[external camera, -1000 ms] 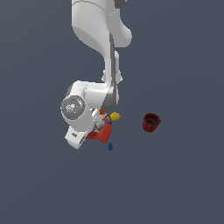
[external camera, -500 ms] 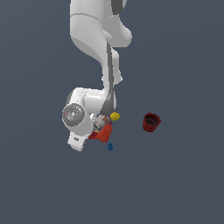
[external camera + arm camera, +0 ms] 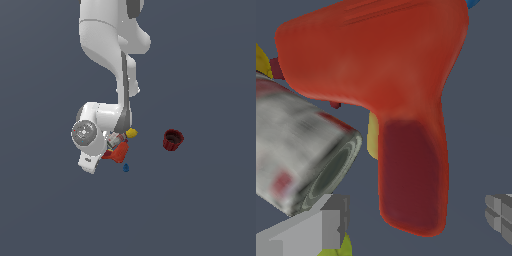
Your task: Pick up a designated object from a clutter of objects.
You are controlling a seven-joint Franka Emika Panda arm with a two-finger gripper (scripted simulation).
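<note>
The designated object, a glossy red L-shaped tool (image 3: pixel 381 75), fills the wrist view, and its narrower stem (image 3: pixel 413 175) reaches down between my fingers. My gripper (image 3: pixel 413 220) is open, with one grey finger (image 3: pixel 326 225) and the other (image 3: pixel 500 212) standing wide of the stem and not touching it. In the exterior view the gripper (image 3: pixel 111 147) sits low over the clutter of objects, partly hiding the red tool (image 3: pixel 117 153). A silver-and-red can (image 3: pixel 301 150) lies right beside the tool and close to one finger.
A yellow lemon shape (image 3: pixel 131 133) lies just beyond the tool, and a tiny blue drop (image 3: pixel 126 167) just before it. A dark red ribbed cup (image 3: pixel 173 139) stands apart toward the exterior view's right. A yellow-green ball (image 3: pixel 342 248) peeks out beside one finger.
The hand has sunk slightly lower onto the clutter. The objects have not visibly moved.
</note>
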